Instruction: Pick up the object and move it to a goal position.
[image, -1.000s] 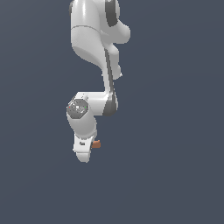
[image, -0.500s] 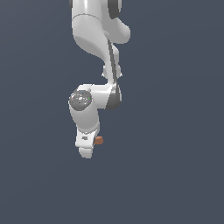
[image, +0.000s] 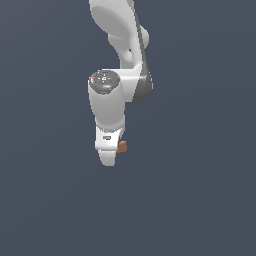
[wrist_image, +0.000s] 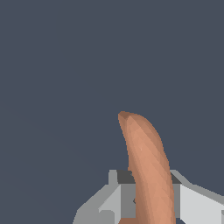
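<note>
The orange-brown crescent-shaped object (wrist_image: 146, 170) sits between the fingers of the white gripper (image: 111, 152), pinched near one end, its curved length jutting out past the fingertips; the exterior view shows only a small stub of it beside the gripper. The jaws are closed on it. With so much overhang, a quick swing could probably twist or slip it free.

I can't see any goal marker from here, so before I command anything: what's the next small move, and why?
Probably keep the gripper shut and carry on moving toward the goal. The wrist view shows the orange-brown crescent piece sitting between the fingers, and in the exterior view it pokes out beside the gripper. No goal marker shows in either view.
</note>
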